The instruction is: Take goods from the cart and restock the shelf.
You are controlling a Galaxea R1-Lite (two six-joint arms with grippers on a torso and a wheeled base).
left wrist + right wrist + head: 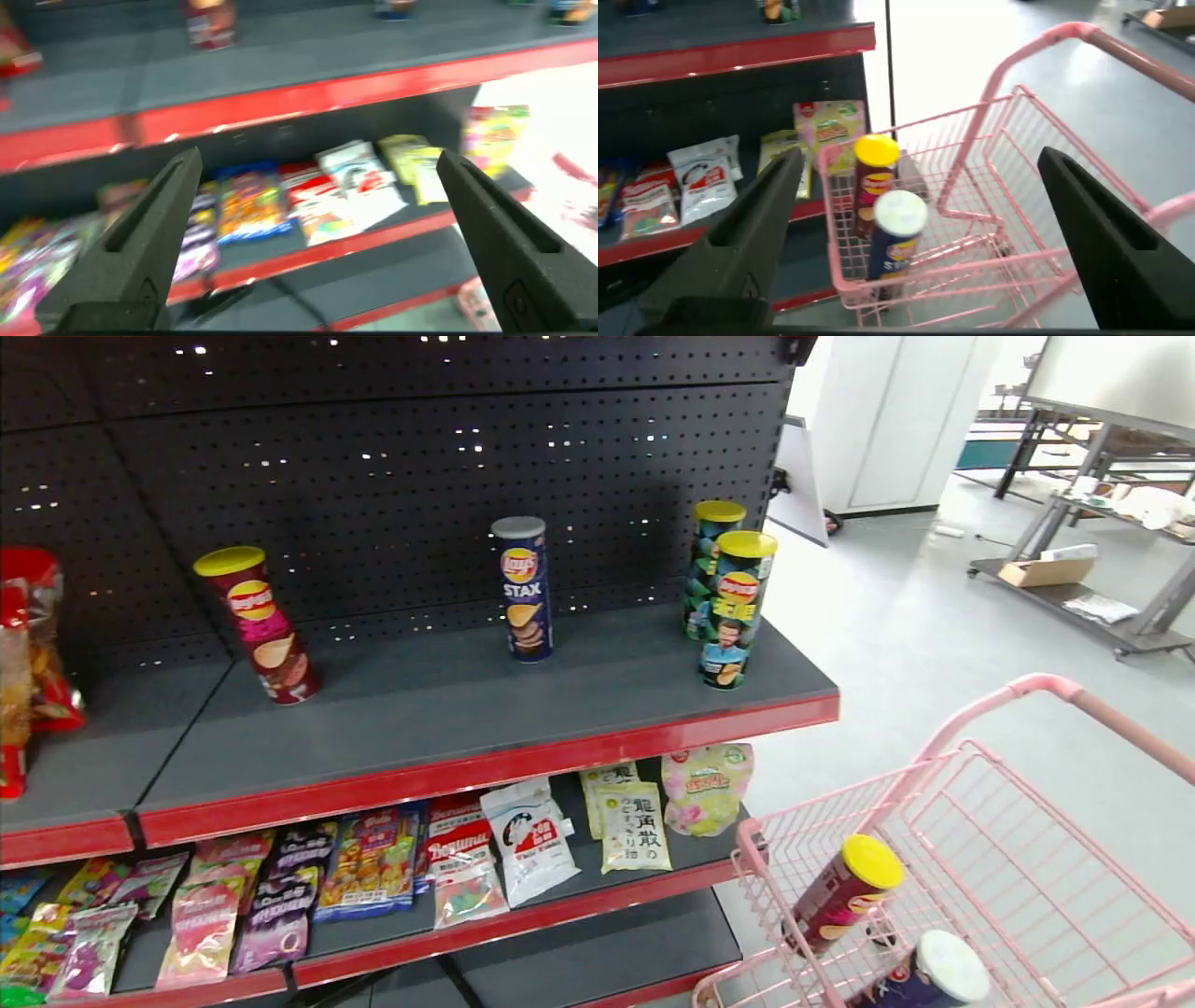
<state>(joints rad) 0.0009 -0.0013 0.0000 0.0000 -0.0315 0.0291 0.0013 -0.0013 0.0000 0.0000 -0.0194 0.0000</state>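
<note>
left gripper [318,159] hangs in front of the shelf [308,51], its fingers spread wide apart with nothing between them, facing the lower tier where the snack bags [327,191] lie. right gripper [920,154] hovers in front of the cart [1046,112], its fingers likewise wide apart and empty.

the pink wire cart [1046,686] stands just beside the right end of the shelf [448,700]. two cans are in its front corner: a yellow-lid can [845,891] standing near the wire wall nearest the shelf, and a white-lid can [920,980] just beside it on the robot's side. in the right wrist view the yellow-lid can [871,182] stands behind the white-lid can [895,238].

on the upper tier a maroon can [259,625] stands toward the left, a blue can [523,588] near the middle, and two green cans [733,611] one behind the other at the right end. all are upright and well apart, save the green pair, which stand close together. a red bag [28,644] sits at the far left. snack bags [373,863] lie in a row on the tier below.
</note>
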